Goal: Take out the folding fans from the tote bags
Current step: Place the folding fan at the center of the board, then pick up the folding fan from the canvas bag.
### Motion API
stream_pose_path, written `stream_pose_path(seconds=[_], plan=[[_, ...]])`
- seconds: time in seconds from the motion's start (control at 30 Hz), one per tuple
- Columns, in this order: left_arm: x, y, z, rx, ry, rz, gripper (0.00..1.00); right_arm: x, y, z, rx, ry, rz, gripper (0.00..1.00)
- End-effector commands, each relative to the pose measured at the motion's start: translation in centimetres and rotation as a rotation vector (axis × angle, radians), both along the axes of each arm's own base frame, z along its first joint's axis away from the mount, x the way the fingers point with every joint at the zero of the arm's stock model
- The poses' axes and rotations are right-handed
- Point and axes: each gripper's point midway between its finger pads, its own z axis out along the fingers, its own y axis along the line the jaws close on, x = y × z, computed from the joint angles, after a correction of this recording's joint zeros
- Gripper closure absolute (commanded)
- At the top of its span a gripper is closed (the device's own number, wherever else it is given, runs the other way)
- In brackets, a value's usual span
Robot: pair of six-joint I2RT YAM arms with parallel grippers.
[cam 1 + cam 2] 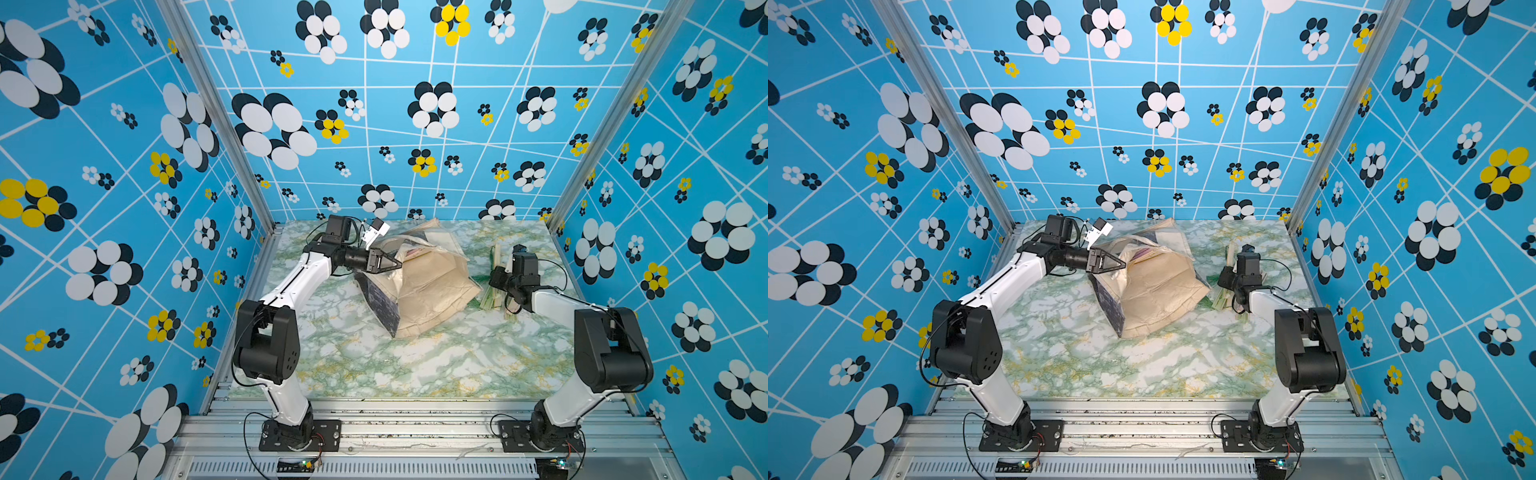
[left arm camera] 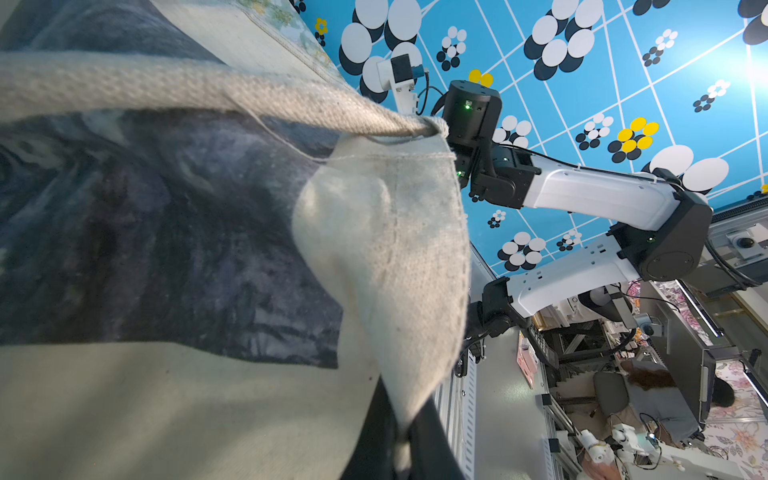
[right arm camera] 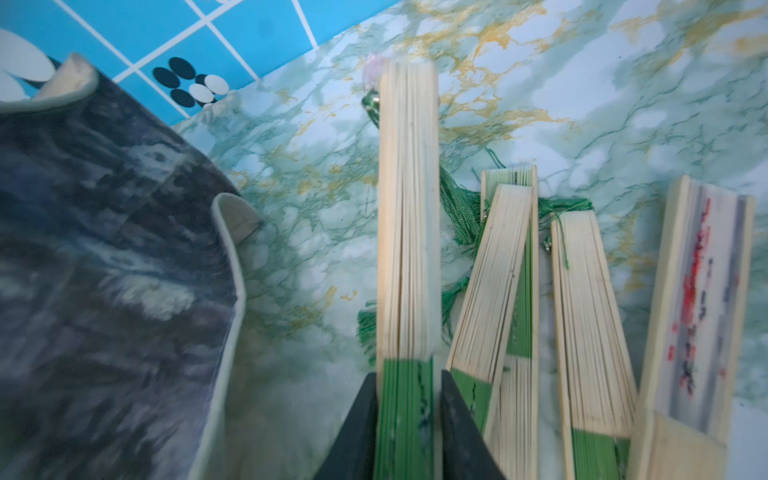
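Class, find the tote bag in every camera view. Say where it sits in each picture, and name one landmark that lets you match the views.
In a top view: tote bag slumped mid-table, near picture centre.
In a top view: same place, near centre.
Left wrist: close up, filling the left half.
Right wrist: along the left edge.
Shared landmark: its dark printed side panel, visible in all four.
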Motion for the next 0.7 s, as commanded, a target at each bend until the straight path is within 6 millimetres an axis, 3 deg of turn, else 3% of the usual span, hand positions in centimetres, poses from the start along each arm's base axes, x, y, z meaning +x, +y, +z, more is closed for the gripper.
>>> stream_pose_path(seconds=[0.0,0.13,0.23,0.5,0.67], plan=[[-1.4,0.0,2.2,-0.032,-0.045,-0.021,1.00,-0.4,-0.5,-0.9,0.024,0.069,-0.046,0.57],[-1.4,0.1,2.3,-0.031,-0.049,-0.019,1.00,-1.1,0.8,-0.5,0.093,0.084,-0.003,0.44],[-1.1,0.0,2.4,-0.031,-0.046,-0.017,1.00,-2.0,1.2,1.0,0.129,0.056,0.003,0.35],[-1.0,0.0,2.1,-0.027,-0.042,-0.009,1.00,-6.2,2.9,7.3,0.237,-0.133,0.090,0.33],[-1.1,-0.1,2.3,-0.036,-0.044,-0.016,1.00,-9.6,6.9,12.5,0.378,-0.350,0.310,0.33]])
